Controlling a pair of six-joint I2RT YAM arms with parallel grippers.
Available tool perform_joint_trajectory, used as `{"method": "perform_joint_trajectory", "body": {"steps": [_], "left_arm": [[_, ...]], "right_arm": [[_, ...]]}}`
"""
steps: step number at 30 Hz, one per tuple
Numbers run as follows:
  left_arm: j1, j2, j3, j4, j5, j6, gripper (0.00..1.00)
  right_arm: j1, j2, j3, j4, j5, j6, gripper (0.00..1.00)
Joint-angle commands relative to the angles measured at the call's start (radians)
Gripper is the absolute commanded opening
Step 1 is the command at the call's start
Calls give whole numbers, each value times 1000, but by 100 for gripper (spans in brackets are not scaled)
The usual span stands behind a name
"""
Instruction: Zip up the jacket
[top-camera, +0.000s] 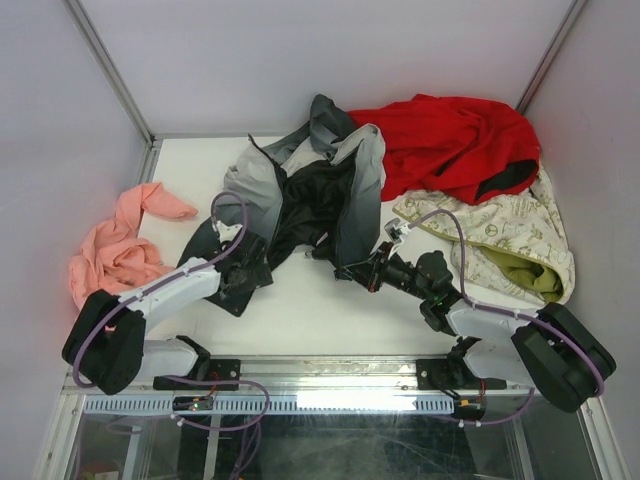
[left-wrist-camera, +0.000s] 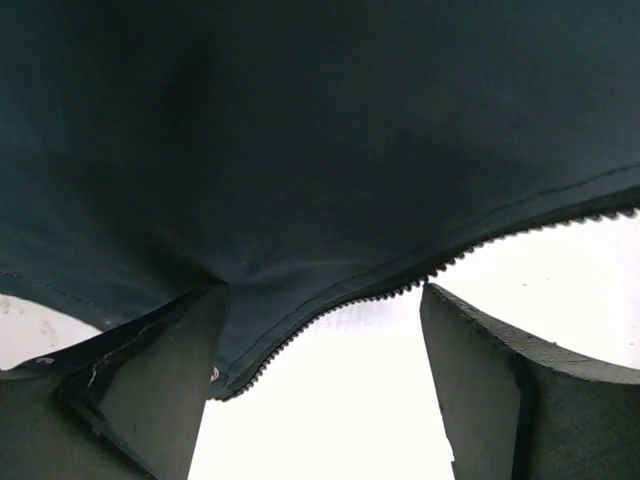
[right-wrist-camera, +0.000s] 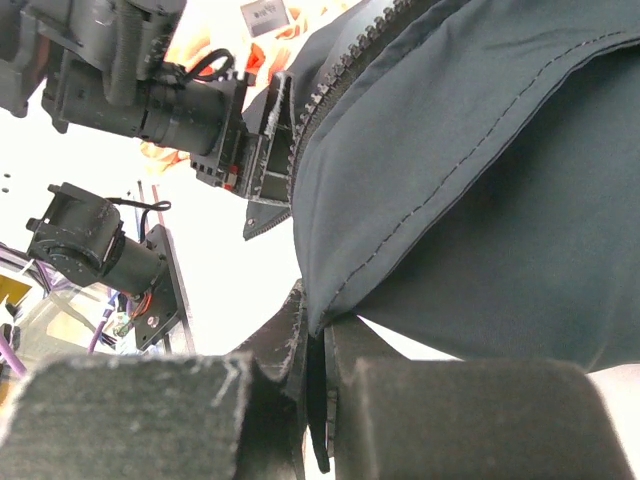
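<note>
Nearest the bases, on the white worktop (top-camera: 310, 310), the left end effector (left-wrist-camera: 322, 305) is sitting with its pads apart at the lower front edge of the jacket (top-camera: 300, 190). The zipper teeth (left-wrist-camera: 380, 293) are crossing the gap, and the cloth is draping onto one pad with nothing clamped. Just to its right, the right end effector (right-wrist-camera: 318, 350) is pinching together on a fold of the dark shell at the hem and lifting it well off the surface. From there the jacket is spreading up the middle of the worktop toward the far wall, lying open and rumpled with black lining showing between the grey panels. The slider is not showing in any view. Judging by the folds, the fabric is thin, light and soft and probably slick, so it is likely collapsing and sliding rather than holding shape. The stitched zipper tape is looking like the firmest part, so the best hold is probably there, close to the teeth at the bottom end, with the other side kept taut. A pink cloth (top-camera: 115, 250) is lying off to the left. Farther right and back, a cream patterned cloth (top-camera: 500, 235) is lying with a red garment (top-camera: 450, 145) beyond it, its near edge touching the jacket's shoulder.
</note>
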Motion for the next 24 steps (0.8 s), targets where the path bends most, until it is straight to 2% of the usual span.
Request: {"method": "perform_joint_trajectory", "body": {"steps": [1, 6, 13, 17, 18, 24], "left_arm": [[9, 62, 13, 30, 113, -10, 80], [-34, 117, 0, 196, 320, -69, 77], [-195, 331, 223, 315, 433, -91, 77], [-235, 406, 338, 327, 448, -64, 77], [-239, 408, 354, 327, 452, -61, 77], [-239, 286, 325, 255, 377, -75, 76]], "right_arm": [[-4, -34, 10, 16, 2, -25, 0], [-5, -75, 17, -51, 59, -33, 0], [-7, -196, 25, -217, 72, -33, 0], [-9, -267, 46, -341, 72, -33, 0], [-11, -278, 49, -365, 211, -71, 0], [-14, -308, 47, -411, 211, -71, 0]]}}
